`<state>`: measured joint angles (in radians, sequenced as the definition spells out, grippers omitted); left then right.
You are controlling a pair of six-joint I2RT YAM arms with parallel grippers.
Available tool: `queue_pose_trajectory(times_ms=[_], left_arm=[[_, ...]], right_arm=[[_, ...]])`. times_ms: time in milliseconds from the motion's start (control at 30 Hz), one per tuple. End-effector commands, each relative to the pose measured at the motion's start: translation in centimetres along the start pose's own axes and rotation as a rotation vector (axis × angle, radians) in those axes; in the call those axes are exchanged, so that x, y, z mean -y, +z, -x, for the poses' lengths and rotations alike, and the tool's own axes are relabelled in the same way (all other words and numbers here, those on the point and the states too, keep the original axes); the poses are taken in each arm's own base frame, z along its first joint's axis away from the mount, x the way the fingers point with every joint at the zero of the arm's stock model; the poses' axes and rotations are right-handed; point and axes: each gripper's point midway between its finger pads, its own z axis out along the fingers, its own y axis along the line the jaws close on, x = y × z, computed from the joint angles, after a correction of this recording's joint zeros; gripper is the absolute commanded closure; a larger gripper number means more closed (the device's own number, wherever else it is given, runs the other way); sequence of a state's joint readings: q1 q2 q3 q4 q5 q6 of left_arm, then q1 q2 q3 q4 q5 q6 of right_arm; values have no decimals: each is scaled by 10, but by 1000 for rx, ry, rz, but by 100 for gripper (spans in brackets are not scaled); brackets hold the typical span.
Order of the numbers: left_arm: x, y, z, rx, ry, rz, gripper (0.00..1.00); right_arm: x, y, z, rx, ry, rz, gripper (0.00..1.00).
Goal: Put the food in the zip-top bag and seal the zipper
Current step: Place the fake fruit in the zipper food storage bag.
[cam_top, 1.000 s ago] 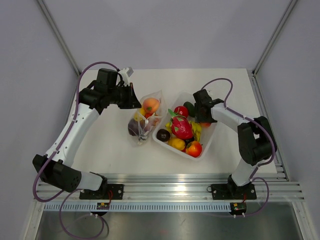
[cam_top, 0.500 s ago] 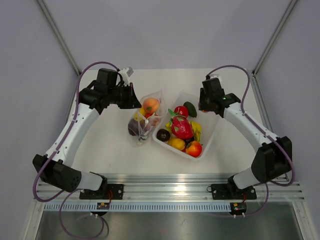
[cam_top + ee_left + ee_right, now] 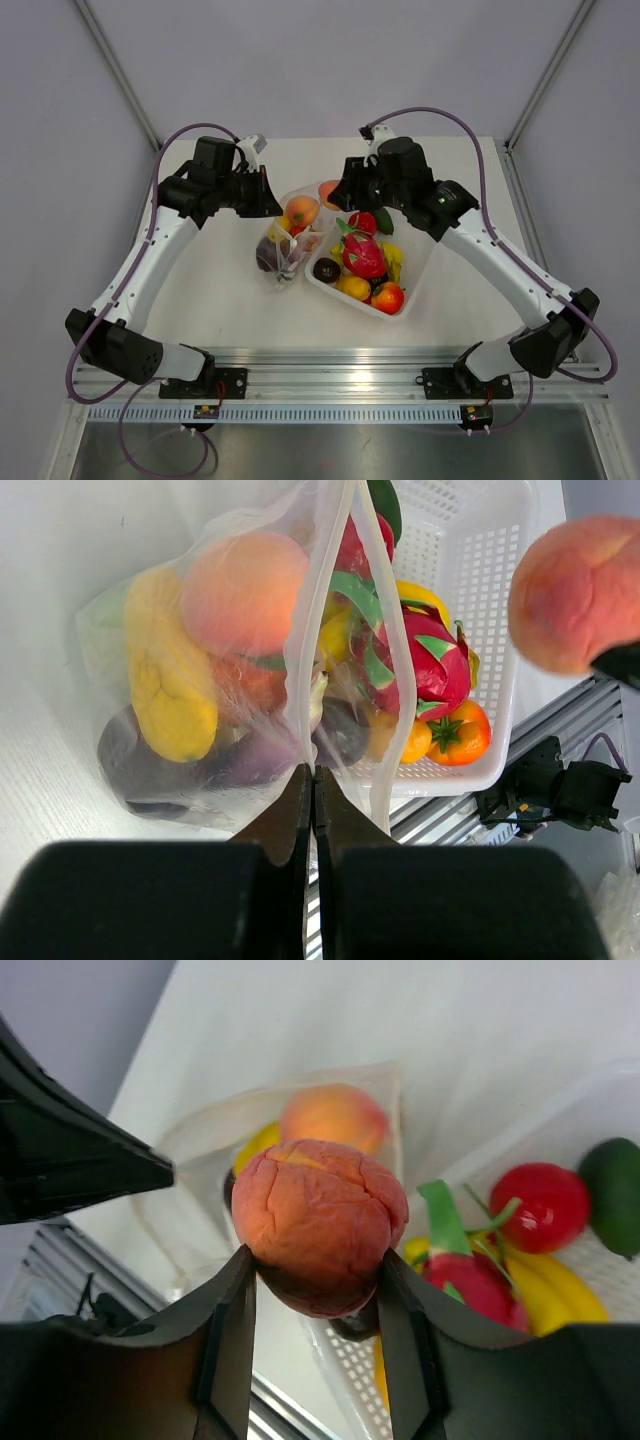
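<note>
My right tool (image 3: 316, 1265) has carried an orange peach (image 3: 315, 1215) from the white tray (image 3: 490, 580) to the mouth of the zip-top bag (image 3: 110, 630) and is half closed around it. My left tool (image 3: 313, 785), fully closed, pinches the bag's edge above the tabletop (image 3: 220, 290). Dropping comes next.

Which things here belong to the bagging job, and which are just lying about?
Job: zip-top bag, pinched by left fingers; peach in right fingers; dragon fruit; white tray.
Lying about: aluminium rail.
</note>
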<state>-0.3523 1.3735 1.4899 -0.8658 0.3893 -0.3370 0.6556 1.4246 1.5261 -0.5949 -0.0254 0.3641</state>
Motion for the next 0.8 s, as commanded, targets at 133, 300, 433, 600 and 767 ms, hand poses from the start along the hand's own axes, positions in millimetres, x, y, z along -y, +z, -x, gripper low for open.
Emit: queue_pose_trajectory(times_ms=[133,300,433,600,767], left_arm=[[16,-14,14,82,51,-53,100],[17,-12,16,81,47,-59,100],[20,-14,18,92,51,-73,100],[19,-13,16,83,50,-71,100],[17,-12,15,81,52,-67,100]], right_arm=[[-69,36,-8,-67,48,239,67],[-86,56,-33,-164,53,296,66],[-92,65,-44,-217,43,320,56],[-89,62,-45,-248,-10,312,15],[-65,47,-22,-128,-49,176,8]])
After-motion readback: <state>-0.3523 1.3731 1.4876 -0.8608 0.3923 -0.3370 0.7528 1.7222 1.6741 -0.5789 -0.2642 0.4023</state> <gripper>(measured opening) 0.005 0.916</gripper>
